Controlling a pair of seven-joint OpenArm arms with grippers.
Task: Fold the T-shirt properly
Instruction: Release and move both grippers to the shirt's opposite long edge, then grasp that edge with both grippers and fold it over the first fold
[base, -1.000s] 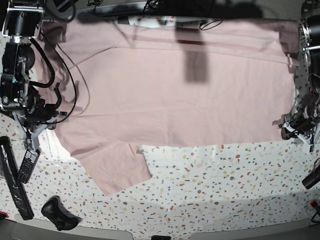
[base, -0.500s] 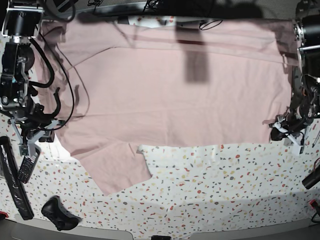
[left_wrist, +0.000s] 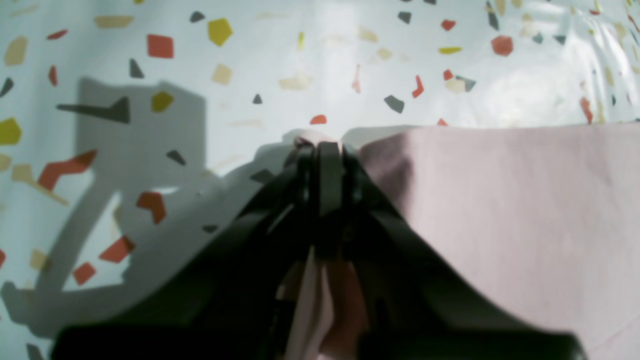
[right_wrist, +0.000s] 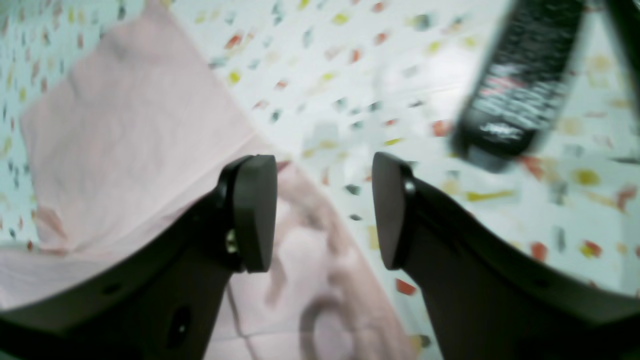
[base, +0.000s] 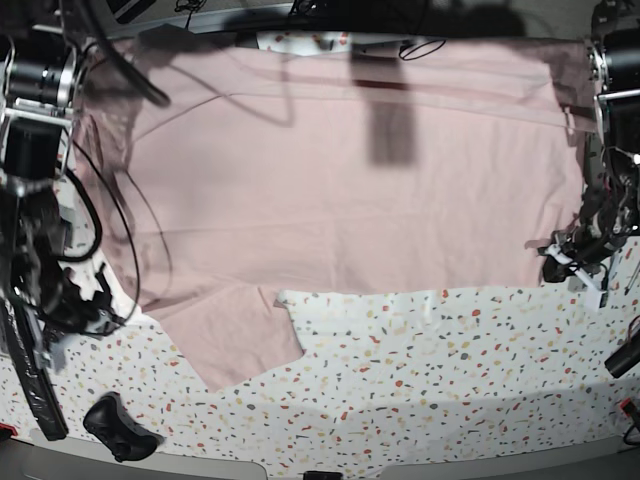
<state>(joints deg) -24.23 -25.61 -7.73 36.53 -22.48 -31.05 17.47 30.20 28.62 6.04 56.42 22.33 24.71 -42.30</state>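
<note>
- Now that my left gripper (left_wrist: 320, 150) has snapped shut, it's pinching the hem corner of the T-shirt (base: 340, 190) over at the right edge of the worktop (base: 450, 380); a second ago it was only hovering beside that corner with its jaws apart.
- Wrist view backs it up: pads pressed together, a little nub of pink poking out past the tips, more cloth bunched behind them.
- My right gripper (right_wrist: 325, 210) went the other way. Its jaws are wide apart with nothing between them, and the arm has swung down toward the near left corner, hanging over the sleeve side of the shirt.
- Shirt itself hasn't really budged: spread flat, plain side up, filling the far half of the worktop from left edge to right, one sleeve flopping toward the near edge on the left.
- My read: one corner secured, the other still to grab, so no fold started yet. The right side needs to land on the cloth edge and close before anything lifts.
- Black remote (right_wrist: 520, 85) sits just beside that sleeve, might get bumped.
</note>
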